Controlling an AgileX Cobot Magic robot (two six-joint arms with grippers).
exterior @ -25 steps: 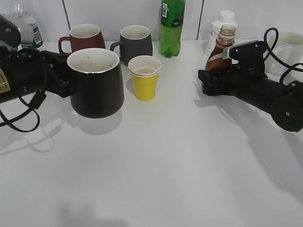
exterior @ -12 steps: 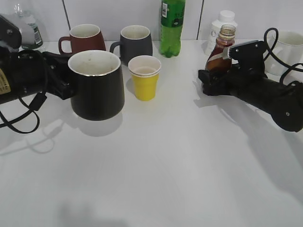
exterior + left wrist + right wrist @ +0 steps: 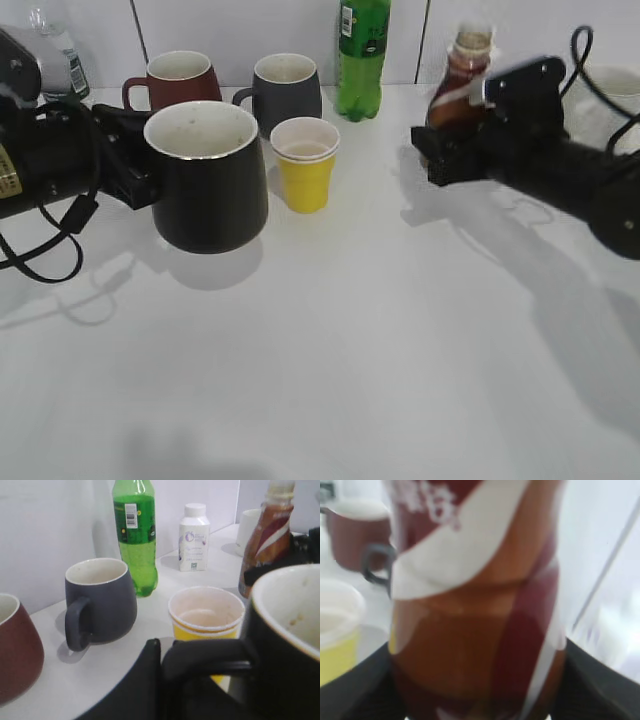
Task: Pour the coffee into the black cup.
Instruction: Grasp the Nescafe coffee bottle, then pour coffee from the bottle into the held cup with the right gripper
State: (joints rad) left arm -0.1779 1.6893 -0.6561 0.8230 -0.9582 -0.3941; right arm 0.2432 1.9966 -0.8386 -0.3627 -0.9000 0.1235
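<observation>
The black cup (image 3: 210,175) stands left of centre, upright, pale inside, with a light rim. My left gripper (image 3: 135,165) is shut on its handle (image 3: 205,661). The cup's rim fills the right of the left wrist view (image 3: 295,615). The coffee bottle (image 3: 455,90), brown with a white swirl, is upright and held off the table at the right. My right gripper (image 3: 445,150) is shut on its lower body. The bottle fills the right wrist view (image 3: 475,610), blurred. It also shows in the left wrist view (image 3: 265,535).
A yellow paper cup (image 3: 305,165) stands between cup and bottle. Behind are a maroon mug (image 3: 180,78), a dark grey mug (image 3: 287,90), a tall green bottle (image 3: 362,55) and a white mug (image 3: 610,100). A small white bottle (image 3: 194,537) stands at the back.
My right gripper has lifted the coffee bottle up and slightly left. The black cup is still in my left gripper.
</observation>
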